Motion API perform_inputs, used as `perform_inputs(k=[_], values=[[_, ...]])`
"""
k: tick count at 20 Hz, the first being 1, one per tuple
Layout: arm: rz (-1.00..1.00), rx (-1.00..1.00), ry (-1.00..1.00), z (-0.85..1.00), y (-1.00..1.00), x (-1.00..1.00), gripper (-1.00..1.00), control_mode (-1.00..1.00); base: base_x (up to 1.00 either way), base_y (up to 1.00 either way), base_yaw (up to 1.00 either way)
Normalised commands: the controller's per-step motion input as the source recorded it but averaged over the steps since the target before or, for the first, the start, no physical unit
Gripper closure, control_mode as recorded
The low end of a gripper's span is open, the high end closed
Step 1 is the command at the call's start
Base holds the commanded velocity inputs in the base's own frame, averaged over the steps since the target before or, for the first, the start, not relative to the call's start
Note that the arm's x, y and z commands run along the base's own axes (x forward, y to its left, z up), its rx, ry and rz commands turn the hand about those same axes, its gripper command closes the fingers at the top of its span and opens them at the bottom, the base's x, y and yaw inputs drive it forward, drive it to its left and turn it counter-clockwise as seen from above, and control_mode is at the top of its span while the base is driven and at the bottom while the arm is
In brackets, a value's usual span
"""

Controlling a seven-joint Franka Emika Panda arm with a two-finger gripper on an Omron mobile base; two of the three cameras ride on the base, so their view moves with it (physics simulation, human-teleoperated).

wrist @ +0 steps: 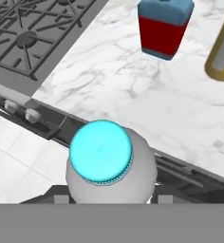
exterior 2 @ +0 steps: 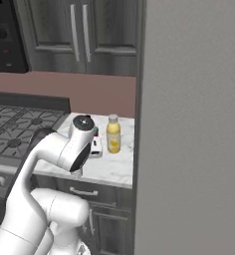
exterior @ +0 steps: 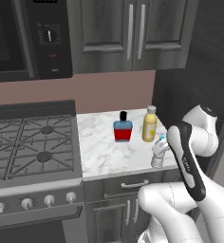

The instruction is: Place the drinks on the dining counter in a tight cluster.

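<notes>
Overhead, water bottle (wrist: 104, 163) cap, yellow bottle (exterior 2: 113, 133) behind arm

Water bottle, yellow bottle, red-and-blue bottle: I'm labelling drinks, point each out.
water bottle (wrist: 100, 151), hand view, on its blue cap.
yellow bottle (exterior: 149, 127), left base view, on its body.
red-and-blue bottle (exterior: 123, 131), left base view, on its body.

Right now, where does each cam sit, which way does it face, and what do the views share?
Left base view: behind the arm's left, facing the gas stove and small marble worktop; white forearm at lower right.
Right base view: behind its right, same worktop beside a grey panel; arm lower left.
Hand view: looks down on the clear blue-capped water bottle.
Shared: squat red-and-blue bottle, tall yellow bottle.
</notes>
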Motion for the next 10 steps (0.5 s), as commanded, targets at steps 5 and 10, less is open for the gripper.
perform_inputs(k=[5,10], values=[[0.0,0.0,0.0,0.0,0.0,0.0,1.0,1.0,-0.62,0.17,0.11],[0.0,0.0,0.0,0.0,0.0,0.0,1.0,1.0,-0.59,0.17,0.14]])
